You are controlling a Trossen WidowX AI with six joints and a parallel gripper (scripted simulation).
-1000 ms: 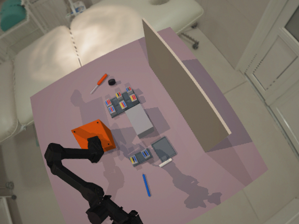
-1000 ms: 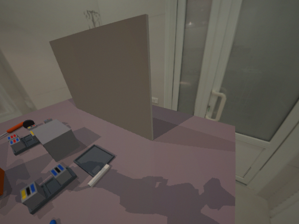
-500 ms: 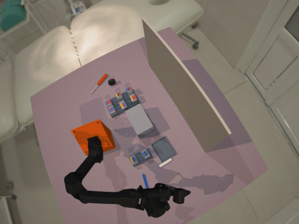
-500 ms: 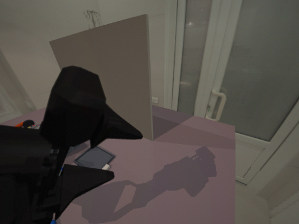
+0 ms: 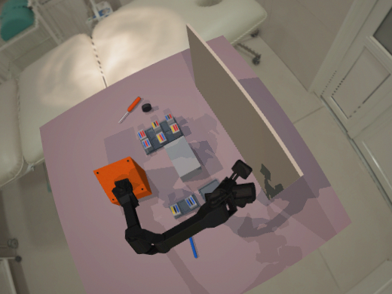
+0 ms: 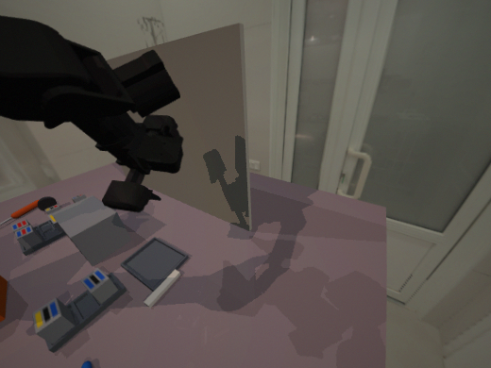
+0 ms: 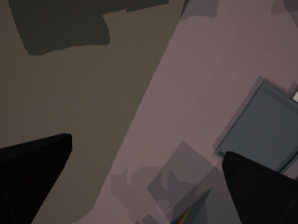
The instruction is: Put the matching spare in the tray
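The top view is looking steeply down from high above, taking in the whole mauve table (image 5: 94, 234) and the upright panel (image 5: 234, 113); the exterior view is sitting low and close at the table's edge, facing across the table (image 6: 307, 283) toward the panel (image 6: 208, 118) and the glass doors behind it; the wrist view is riding between the fingers, pointing down at the table near the panel's foot; all three are sharing the panel and the flat grey tray (image 6: 155, 262).
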